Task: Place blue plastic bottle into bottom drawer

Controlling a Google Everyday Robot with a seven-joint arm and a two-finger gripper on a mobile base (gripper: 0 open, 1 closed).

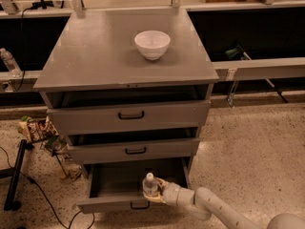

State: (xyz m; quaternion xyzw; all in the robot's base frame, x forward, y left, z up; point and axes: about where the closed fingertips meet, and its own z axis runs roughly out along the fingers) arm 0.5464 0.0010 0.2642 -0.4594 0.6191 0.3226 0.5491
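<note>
Three grey drawers in that cabinet, and the lowest was the one to watch: the bottom drawer point(110, 204) stood pulled well out, its flat front and small black handle nearest the camera. Down inside it, the blue plastic bottle point(150, 184) stood upright with its white cap on top. It was close behind the drawer front, toward the right half of the opening. The gripper point(152, 196) was right there with it, reaching in low from the right, and its yellowish fingers point(160, 195) were closed round the lower part of the bottle. The pale arm point(214, 208) ran off from it toward the lower right corner, above the speckled floor point(248, 147). Whether the bottle's base touched the drawer bottom I could not tell, since the gripper's fingers hid it. Above, the middle drawer point(135, 150) and the top drawer point(128, 114) each sat slightly out, with a dark gap over each front. Up on the cabinet's top surface point(90, 56), a white bowl point(152, 44) stood toward the back, well apart from the bottle. Off to the left, some snack packets point(35, 128) and a black cable point(43, 202) lay on the floor.
</note>
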